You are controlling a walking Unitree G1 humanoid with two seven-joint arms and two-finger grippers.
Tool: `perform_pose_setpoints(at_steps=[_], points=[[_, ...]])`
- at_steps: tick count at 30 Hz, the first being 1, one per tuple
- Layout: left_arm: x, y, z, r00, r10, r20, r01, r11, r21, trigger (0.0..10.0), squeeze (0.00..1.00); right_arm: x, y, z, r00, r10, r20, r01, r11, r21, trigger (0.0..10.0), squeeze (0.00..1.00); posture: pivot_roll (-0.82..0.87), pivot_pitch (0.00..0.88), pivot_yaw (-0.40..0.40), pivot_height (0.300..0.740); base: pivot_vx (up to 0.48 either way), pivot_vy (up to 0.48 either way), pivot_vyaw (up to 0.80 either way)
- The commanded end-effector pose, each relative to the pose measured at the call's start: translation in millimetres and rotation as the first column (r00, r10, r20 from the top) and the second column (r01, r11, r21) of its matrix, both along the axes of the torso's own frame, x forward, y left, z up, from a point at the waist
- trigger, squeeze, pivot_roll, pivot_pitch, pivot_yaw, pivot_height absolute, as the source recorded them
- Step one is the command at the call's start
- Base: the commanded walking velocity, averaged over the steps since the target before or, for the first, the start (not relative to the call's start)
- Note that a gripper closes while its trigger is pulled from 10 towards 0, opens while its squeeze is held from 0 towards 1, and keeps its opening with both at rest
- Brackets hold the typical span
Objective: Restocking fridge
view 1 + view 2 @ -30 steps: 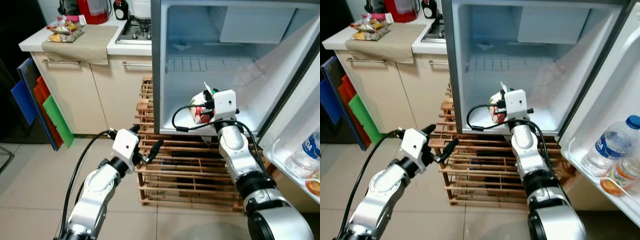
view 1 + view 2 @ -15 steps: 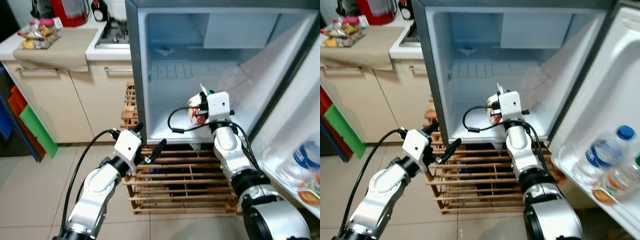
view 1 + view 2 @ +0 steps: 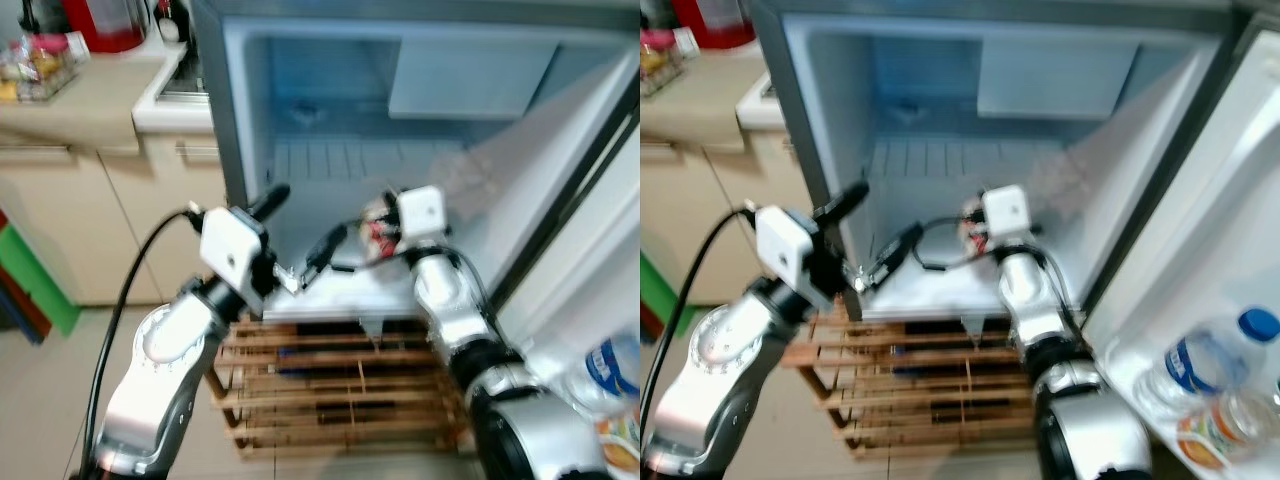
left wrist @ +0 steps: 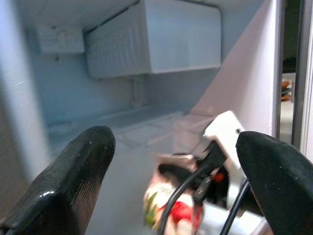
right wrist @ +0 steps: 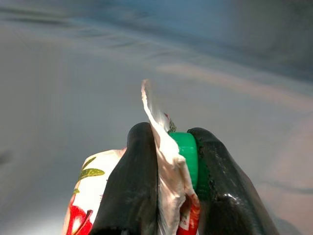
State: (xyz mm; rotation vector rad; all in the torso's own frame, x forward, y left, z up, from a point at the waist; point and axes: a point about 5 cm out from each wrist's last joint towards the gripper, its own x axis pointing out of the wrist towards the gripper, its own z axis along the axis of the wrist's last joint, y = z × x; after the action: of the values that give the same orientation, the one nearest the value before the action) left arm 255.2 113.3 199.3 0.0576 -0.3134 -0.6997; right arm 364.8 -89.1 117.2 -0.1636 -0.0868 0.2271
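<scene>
A white juice carton [image 3: 374, 222] with red fruit print and a green cap [image 5: 187, 155] is held low inside the open fridge [image 3: 232, 130], just above its floor. My right gripper [image 5: 168, 133] is shut on the carton's folded top. My left gripper [image 3: 305, 215] stands open at the fridge's front left edge, its fingers [image 4: 83, 171] spread wide and pointing in at the carton [image 4: 164, 210]. Nothing lies between the left fingers.
The fridge door [image 3: 1240, 200] is swung open on the right, with two bottles [image 3: 1195, 365] in its shelf. A wooden slat rack [image 3: 340, 390] sits under the fridge. A counter [image 3: 90, 100] with cupboards stands to the left. A freezer box [image 4: 156, 39] hangs at the top.
The camera has closed in on the fridge. My left gripper has risen from by the wooden rack to the fridge opening. The right gripper has carried the carton further inside.
</scene>
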Motion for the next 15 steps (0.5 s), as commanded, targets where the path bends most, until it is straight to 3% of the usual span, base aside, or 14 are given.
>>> perform_pose_setpoints(at_steps=[1,10,15], points=[[-4.7,-1.9,1.3,1.0,-0.025,-0.016,0.025,1.0,0.015,10.0,0.0,5.2,3.6,6.9,1.0,0.012,-0.004,-0.012,1.0,-0.008,0.0,0.0,0.02,0.0,-0.006,0.74,0.0,0.0,0.0],[-21.7,5.2,-6.4,0.995,-0.031,-0.098,0.038,0.996,0.077,10.0,0.0,3.2,31.3,9.1,0.999,0.03,0.009,-0.03,0.998,-0.059,0.0,0.0,0.12,0.0,-0.019,0.74,0.0,0.0,0.0],[-39.0,21.3,-19.3,0.984,0.045,-0.173,-0.025,0.993,0.115,10.0,0.0,8.6,40.5,17.4,0.998,-0.064,0.002,0.063,0.996,-0.063,0.0,0.0,0.18,0.0,-0.002,0.74,0.0,0.0,0.0]])
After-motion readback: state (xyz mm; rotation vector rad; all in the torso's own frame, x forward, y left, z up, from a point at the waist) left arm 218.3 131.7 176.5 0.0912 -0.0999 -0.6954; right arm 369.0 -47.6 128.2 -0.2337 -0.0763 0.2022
